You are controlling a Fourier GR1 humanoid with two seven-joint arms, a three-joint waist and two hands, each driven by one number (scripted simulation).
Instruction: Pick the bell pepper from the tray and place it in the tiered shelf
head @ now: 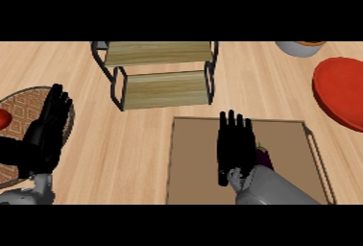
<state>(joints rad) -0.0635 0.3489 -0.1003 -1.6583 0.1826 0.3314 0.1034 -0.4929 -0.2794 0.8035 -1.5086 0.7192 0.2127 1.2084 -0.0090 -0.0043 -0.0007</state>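
A brown tray (pixel 199 158) lies on the wooden counter at lower centre. My right hand (pixel 236 144) hovers over the tray with straight fingers pointing away from me. A dark purplish object (pixel 264 154) with a bit of green peeks out just right of that hand, mostly hidden; I cannot tell that it is the bell pepper. The tiered shelf (pixel 163 72), wooden boards in a black frame, stands beyond the tray at upper centre. My left hand (pixel 44 129) rests open at the left edge, fingers up.
A round woven mat (pixel 21 103) lies under the left hand, with a red object (pixel 4 118) at its left edge. A red plate (pixel 342 91) sits at the right edge, and a grey bowl (pixel 301 48) at top right.
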